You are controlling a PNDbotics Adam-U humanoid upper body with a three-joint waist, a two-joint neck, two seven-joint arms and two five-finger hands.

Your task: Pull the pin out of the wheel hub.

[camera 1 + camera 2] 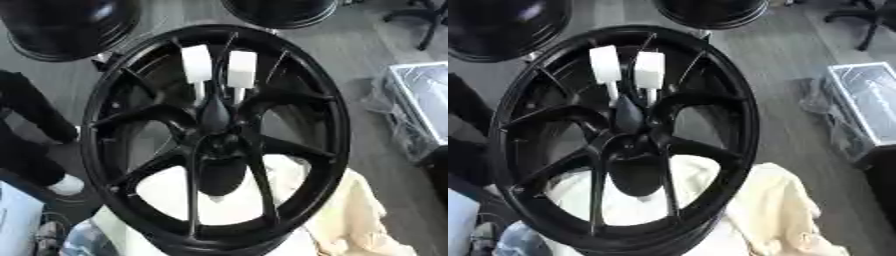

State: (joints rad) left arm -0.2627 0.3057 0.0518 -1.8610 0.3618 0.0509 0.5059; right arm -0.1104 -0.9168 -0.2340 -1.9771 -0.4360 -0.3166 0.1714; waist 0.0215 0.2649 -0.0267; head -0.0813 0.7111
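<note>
Grey flooring framed the black wheel hub (214, 137) on its cream cloth (367, 220), two white-handled pins (196, 64) stood just above the hub's centre, neither robot hand showed, so their state was unknowable, and a straight pull along the shaft looked wisest.

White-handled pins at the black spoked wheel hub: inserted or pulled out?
Inserted: both white-handled pins have shafts entering the black wheel hub near its centre.
</note>
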